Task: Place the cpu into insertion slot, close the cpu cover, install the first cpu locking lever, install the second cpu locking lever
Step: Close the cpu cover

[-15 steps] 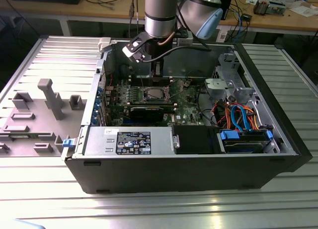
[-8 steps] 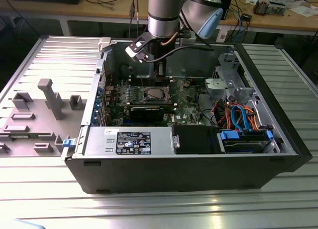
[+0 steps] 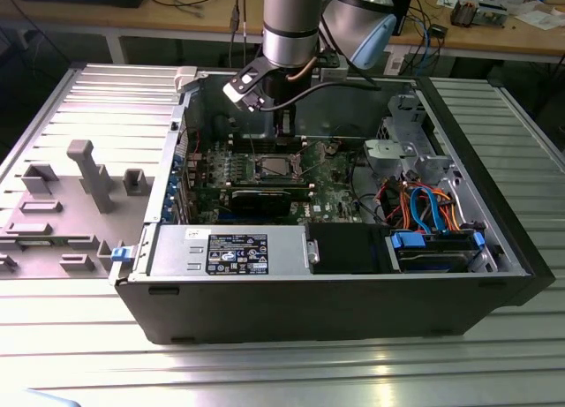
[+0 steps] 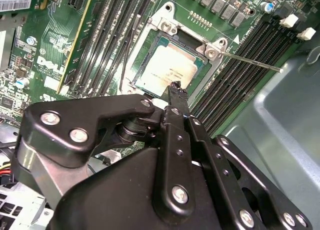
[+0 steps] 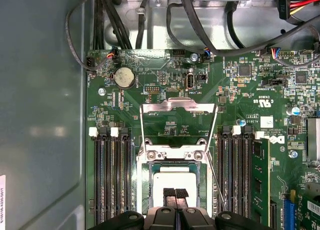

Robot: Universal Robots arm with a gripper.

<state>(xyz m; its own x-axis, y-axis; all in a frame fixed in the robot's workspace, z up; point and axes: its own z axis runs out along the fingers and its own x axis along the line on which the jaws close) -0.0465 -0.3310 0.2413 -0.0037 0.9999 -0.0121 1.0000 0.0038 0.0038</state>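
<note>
The cpu (image 5: 174,179), a silvery-grey square chip, lies in the insertion slot (image 4: 167,39) on the green board. In both wrist views my gripper (image 5: 175,192) hovers just over the chip's near edge, its black fingers pressed together with nothing between them. The cpu cover (image 5: 178,106), a thin silvery frame, stands swung back from the socket, with board showing through its cut-out. A thin locking lever (image 4: 252,62) sticks out sideways from the socket corner, unlatched. In the exterior view the gripper (image 3: 286,129) reaches down into the case above the socket (image 3: 275,167).
Long black memory slots (image 5: 111,180) flank the socket on both sides. A black graphics card (image 3: 265,198) lies nearer the case front. Cable bundles (image 5: 150,20) hang past the board's edge. The case wall (image 5: 40,115) stands close by. Drive bays and coloured cables (image 3: 424,204) fill the exterior view's right.
</note>
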